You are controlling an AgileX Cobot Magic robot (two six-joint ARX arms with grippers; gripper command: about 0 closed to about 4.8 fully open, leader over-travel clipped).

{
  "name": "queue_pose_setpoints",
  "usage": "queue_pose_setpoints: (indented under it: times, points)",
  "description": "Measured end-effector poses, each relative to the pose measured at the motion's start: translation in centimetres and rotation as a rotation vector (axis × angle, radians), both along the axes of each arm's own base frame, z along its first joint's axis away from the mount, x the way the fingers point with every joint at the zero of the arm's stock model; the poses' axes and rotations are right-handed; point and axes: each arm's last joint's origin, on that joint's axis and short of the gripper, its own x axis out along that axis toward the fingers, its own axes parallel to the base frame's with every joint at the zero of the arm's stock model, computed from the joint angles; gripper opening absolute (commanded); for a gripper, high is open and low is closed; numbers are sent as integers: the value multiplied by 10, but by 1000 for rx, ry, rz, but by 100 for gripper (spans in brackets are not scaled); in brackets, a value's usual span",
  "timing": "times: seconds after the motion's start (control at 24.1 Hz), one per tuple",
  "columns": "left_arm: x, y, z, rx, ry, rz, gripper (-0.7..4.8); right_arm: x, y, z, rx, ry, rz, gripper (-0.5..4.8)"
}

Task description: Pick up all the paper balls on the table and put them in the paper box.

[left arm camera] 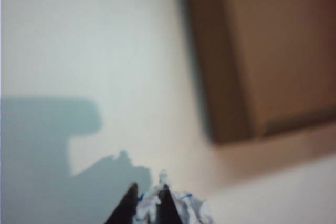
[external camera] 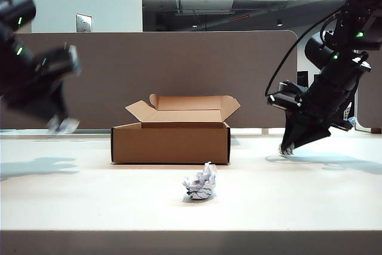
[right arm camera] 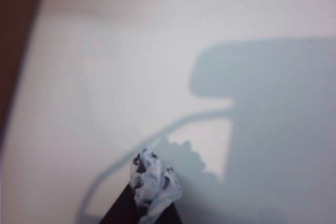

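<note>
Left gripper [left arm camera: 147, 203]: you see it clenched on a paper ball [left arm camera: 181, 209], lifted at the paper box's [external camera: 171, 143] nine o'clock, ready to carry over.
Right gripper [right arm camera: 142, 211]: pinching a second ball [right arm camera: 152, 182] low at three o'clock.
Third ball [external camera: 200, 182]: on the table [external camera: 89, 207], six o'clock.

Ext cam low, front; wrists downward.

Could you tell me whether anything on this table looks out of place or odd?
Only one thing: a crumpled white paper ball lies loose on the white table before the open brown cardboard box. The left gripper and right gripper each pinch another ball between their fingers.
</note>
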Motion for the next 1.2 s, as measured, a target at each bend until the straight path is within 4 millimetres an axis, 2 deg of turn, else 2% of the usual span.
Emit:
queue_pose_setpoints:
  times: [0.04,0.08,0.25,0.37,0.41,0.46,0.62,0.66,0.71,0.75,0.79,0.83,0.87,1.2]
  points:
    - [5,-1,11,-34,-30,-1,16,-2,0,5,19,-12,15,44]
    - [13,-5,30,-83,-93,-3,16,-5,2,20,61,-55,45,44]
    - [27,-20,77,-196,-259,-52,17,-7,7,63,217,-224,141,44]
    - [33,-35,95,-258,-292,-117,17,-8,17,86,357,-289,208,44]
    - [38,-48,99,-275,-299,-157,17,-6,28,94,411,-285,253,44]
    - [41,-59,94,-280,-281,-185,18,-6,43,96,421,-276,289,44]
    - [50,-77,76,-260,-226,-197,31,-12,75,92,407,-270,378,45]
    - [52,-79,70,-241,-212,-183,41,-14,81,92,383,-281,392,46]
    - [55,-81,63,-226,-196,-182,74,-15,86,91,353,-289,398,60]
    - [57,-82,57,-216,-183,-183,128,-17,91,89,318,-295,404,89]
    - [59,-83,51,-208,-161,-179,181,-19,96,87,272,-300,411,185]
    - [61,-83,43,-200,-130,-177,188,-21,103,80,178,-300,418,288]
    - [61,-84,38,-192,-101,-178,188,-24,106,74,107,-279,412,309]
    - [58,-86,37,-244,-65,-244,183,-27,105,71,74,-247,411,320]
